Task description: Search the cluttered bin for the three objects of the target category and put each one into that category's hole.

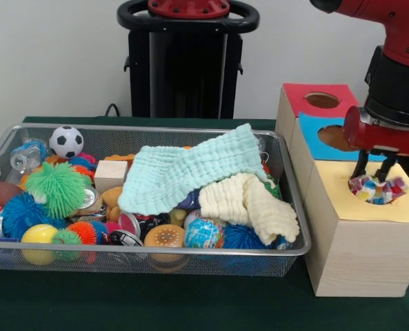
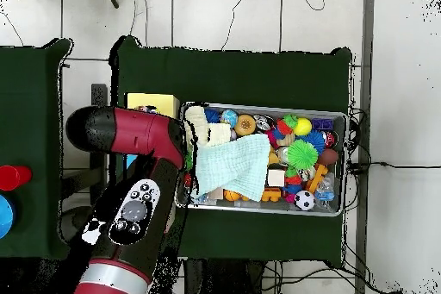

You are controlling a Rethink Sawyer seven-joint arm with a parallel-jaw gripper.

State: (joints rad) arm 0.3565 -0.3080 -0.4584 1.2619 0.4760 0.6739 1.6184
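A polka-dot cloth bundle [image 1: 376, 189] sits in the round hole of the yellow-topped wooden box [image 1: 342, 207], at the right in the front view. My gripper [image 1: 373, 172] comes straight down onto it, with the fingers [image 1: 361, 164] closed on the bundle's top. The wire-mesh bin [image 1: 190, 251] lies to the left of the boxes, full of toys; it also shows in the overhead view [image 2: 346, 163]. No other polka-dot bundle shows in the bin. In the overhead view my arm [image 2: 129, 213] hides the gripper and most of the boxes.
A blue-topped box [image 1: 314, 138] and a red-topped box [image 1: 301, 93] stand behind the yellow one. In the bin a mint waffle cloth [image 1: 190, 172] and a cream one [image 1: 245, 200] cover the middle; a green spiky ball [image 1: 54, 187] and a soccer ball [image 1: 66, 141] lie at the left.
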